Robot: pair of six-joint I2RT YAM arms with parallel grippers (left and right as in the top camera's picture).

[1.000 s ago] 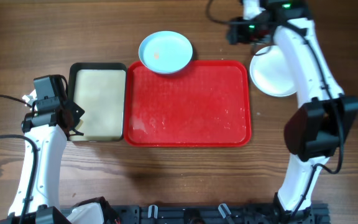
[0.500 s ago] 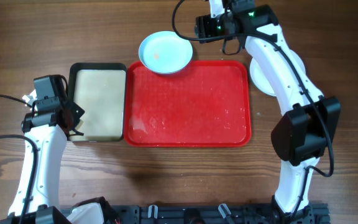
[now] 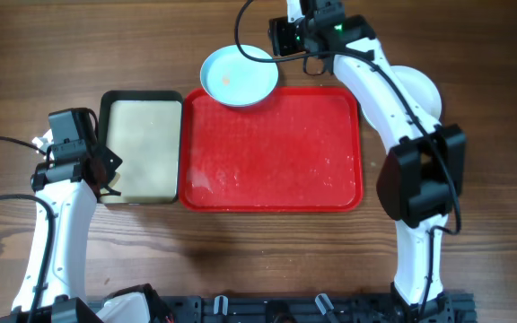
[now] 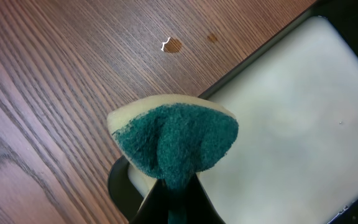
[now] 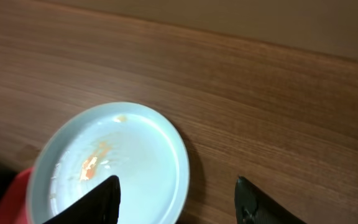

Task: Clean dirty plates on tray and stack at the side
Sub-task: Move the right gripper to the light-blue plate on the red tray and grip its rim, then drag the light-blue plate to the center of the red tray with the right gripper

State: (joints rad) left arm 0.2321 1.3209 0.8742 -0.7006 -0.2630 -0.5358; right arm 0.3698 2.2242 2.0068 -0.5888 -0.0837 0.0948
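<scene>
Right claw (image 5: pixel 176 198) farther left, beside aqua plate (image 5: pixel 120 155).

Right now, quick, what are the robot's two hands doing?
Left gripper: closed, holding the sponge.
Right gripper: open, holding nothing.

The left white-and-black robot arm (image 3: pixel 56 224) rises from the table's (image 3: pixel 240 260) near left corner along the left edge. Its black two-finger left gripper (image 4: pixel 176 190) is pinched tight on a yellow sponge with a green scouring face (image 4: pixel 176 140). The right white-and-black robot arm (image 3: pixel 393 99) stands at the near right edge, bends at a black elbow and stretches to the middle of the far edge, where the right gripper (image 5: pixel 176 183) hangs with its jaws standing apart.
</scene>
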